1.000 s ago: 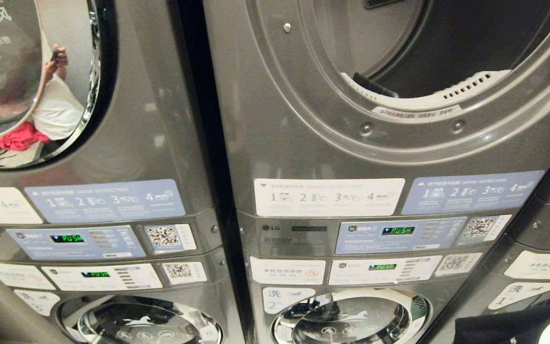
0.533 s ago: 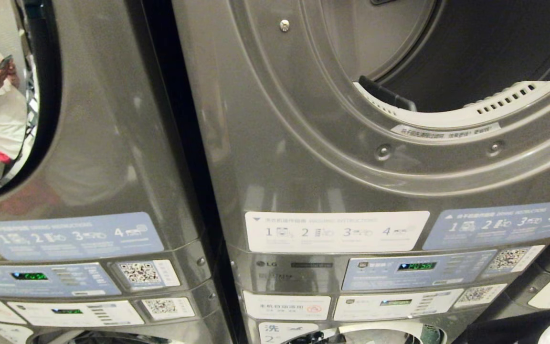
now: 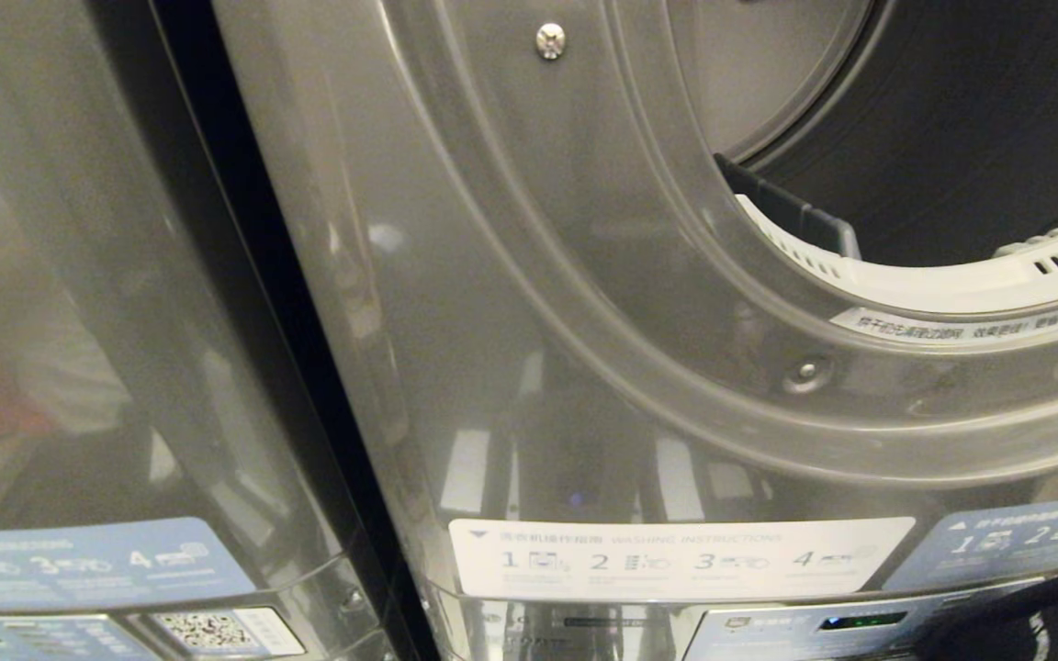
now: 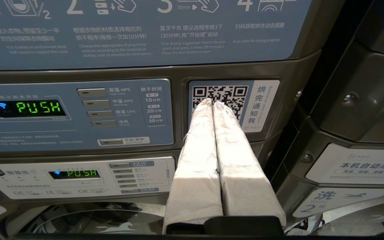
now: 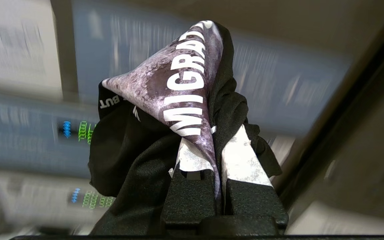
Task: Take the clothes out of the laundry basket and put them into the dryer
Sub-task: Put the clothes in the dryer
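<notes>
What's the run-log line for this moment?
right gripper: shut on shirt | left gripper: shut, empty | dryer: open

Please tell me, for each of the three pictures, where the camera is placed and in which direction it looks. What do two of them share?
Head view: on the head, facing the dryer opening; no arm shows.
Left wrist view: behind the left tool, shut, facing a control panel and QR sticker.
Right wrist view: behind the right tool, shut on a black shirt.
Shared: head and left wrist views both show blue instruction stickers.
</notes>
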